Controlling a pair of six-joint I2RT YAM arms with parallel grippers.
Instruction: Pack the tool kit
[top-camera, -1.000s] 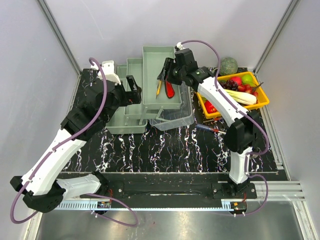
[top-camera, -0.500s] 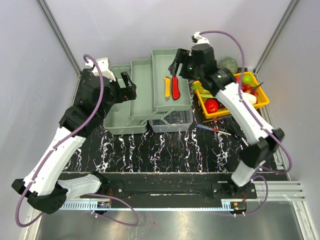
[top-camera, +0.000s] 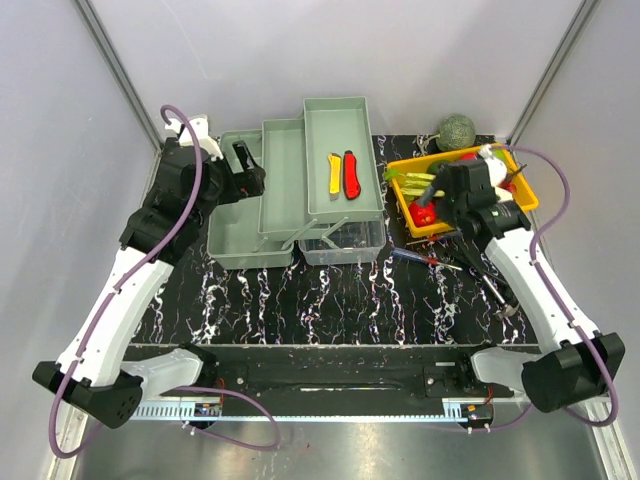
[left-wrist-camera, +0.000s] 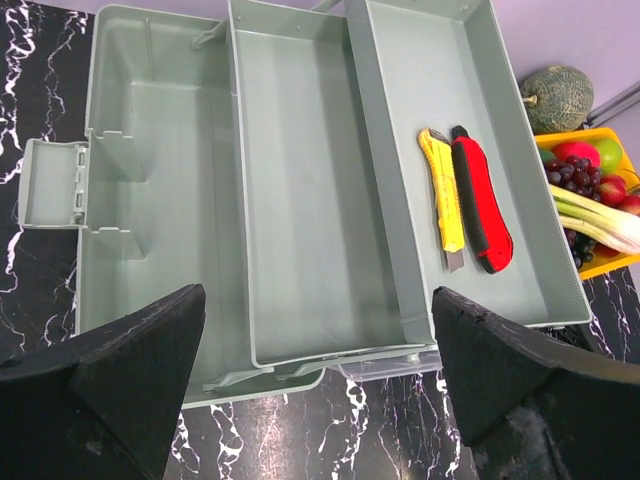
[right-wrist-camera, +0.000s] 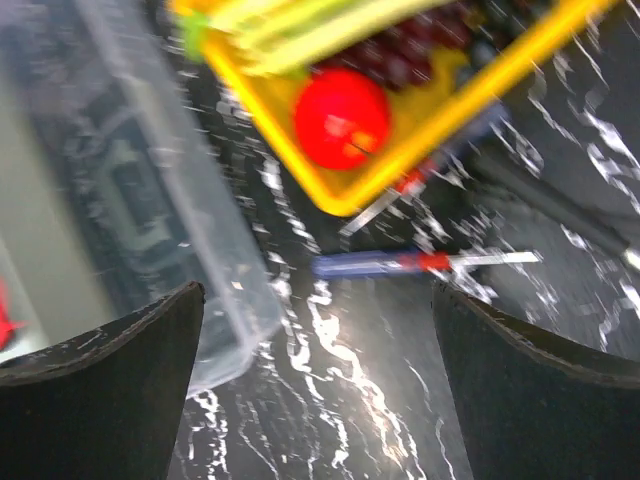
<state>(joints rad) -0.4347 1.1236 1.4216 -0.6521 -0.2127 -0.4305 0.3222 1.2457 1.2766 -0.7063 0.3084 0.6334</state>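
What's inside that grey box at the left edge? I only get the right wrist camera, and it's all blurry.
Observer: A yellow utility knife and a red utility knife lie side by side in the top tray.
Operator: Is anything in the tray next to that one?
Observer: No, the middle tray is bare.
Operator: And the other arm, is it carrying something?
Observer: No, the left gripper hangs open over the toolbox, holding nothing.
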